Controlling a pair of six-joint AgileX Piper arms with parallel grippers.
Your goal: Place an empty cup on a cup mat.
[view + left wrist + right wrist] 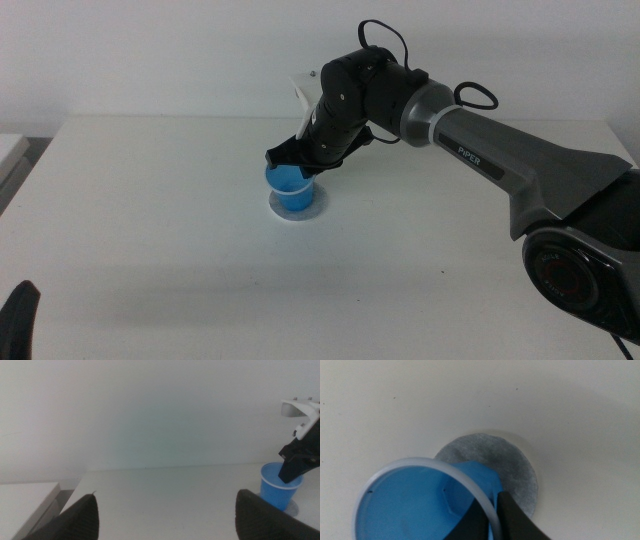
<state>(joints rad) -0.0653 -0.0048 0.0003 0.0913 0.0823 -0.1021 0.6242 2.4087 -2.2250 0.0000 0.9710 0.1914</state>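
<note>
Releasing small bright blue tapered cup (293,188), pinched at rim by right gripper (296,160), on round mottled grey cup mat (313,211); best centred, kept upright, released gently. Left gripper (165,515) spread wide, idle at 7 o'clock.

Open table (150,200) all round. Only obstruction mid-table: the cup (293,190) on the cup mat (316,210), right gripper (297,160) pinching its rim from above.
</note>
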